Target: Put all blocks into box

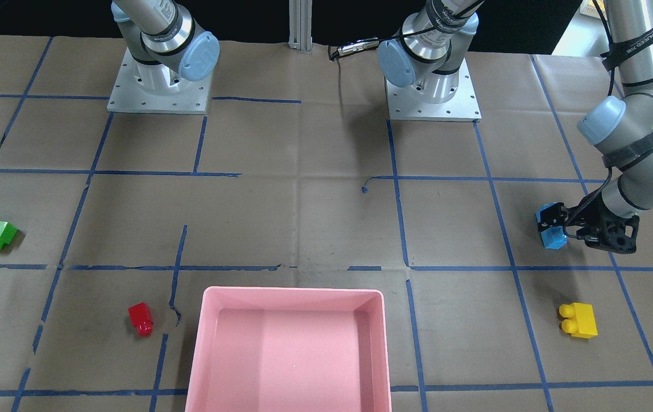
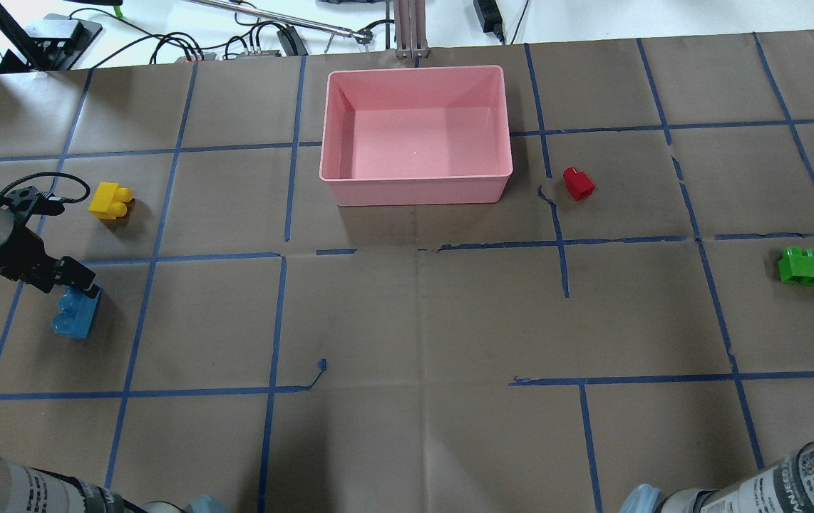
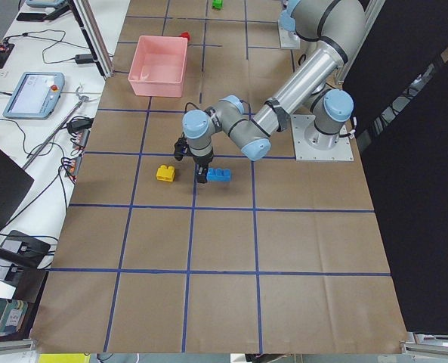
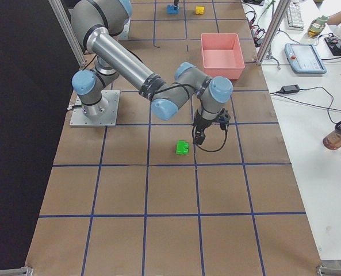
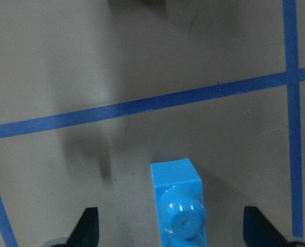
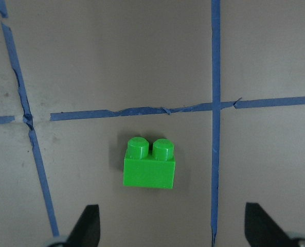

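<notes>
The pink box [image 2: 414, 188] stands empty at the table's far middle; it also shows in the front view [image 1: 292, 292]. My left gripper [image 5: 170, 220] is open, its fingers [image 5: 89, 226] on either side of one end of the long blue brick [image 5: 177, 203], which lies on the table [image 2: 74, 318]. The yellow brick [image 2: 110, 199] lies just beyond it. My right gripper [image 6: 170, 218] is open and hovers above the green brick [image 6: 148, 165], without touching it. The red brick [image 2: 579, 183] lies right of the box.
Brown paper with a blue tape grid covers the table [image 2: 414, 320]. The arm bases [image 1: 158, 86] stand at the robot's edge. Cables and a pendant [image 3: 33, 94] lie beyond the far edge, behind the box.
</notes>
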